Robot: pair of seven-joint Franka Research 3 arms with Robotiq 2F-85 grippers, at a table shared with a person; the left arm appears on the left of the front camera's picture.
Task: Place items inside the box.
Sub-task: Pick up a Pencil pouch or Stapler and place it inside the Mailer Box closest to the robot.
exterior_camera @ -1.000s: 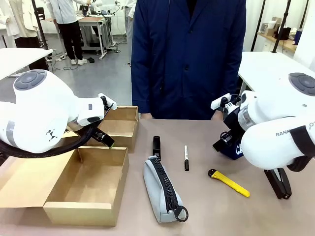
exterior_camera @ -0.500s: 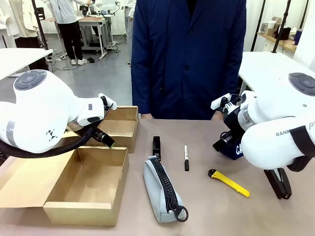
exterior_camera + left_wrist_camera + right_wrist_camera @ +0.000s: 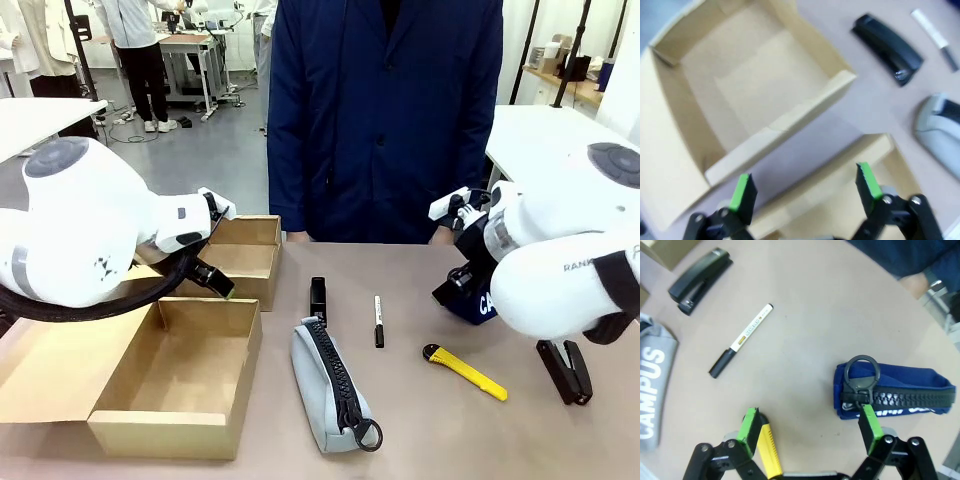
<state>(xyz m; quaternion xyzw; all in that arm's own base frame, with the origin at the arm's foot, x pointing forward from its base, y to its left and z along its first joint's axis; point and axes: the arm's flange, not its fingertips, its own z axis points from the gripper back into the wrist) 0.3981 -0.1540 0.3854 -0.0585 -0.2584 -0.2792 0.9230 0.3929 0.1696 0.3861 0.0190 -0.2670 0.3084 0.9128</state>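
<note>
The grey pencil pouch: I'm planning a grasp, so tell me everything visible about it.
The grey pencil pouch looks like soft light-grey fabric, with a chunky black zipper, closed, along its top and a black ring pull at its near end. White CAMPUS lettering runs along one side. It lies lengthwise on the table, just right of the open cardboard box, its far end close to a black stapler-like piece. Nothing holds it.

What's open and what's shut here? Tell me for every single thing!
near box: open, empty
far box: open, empty
grey pouch: zipped shut
navy pouch: zipped shut
marker: cap on
stapler: closed
yellow knife: blade too small to tell
left gripper: open, holding nothing
right gripper: open, holding nothing
</note>
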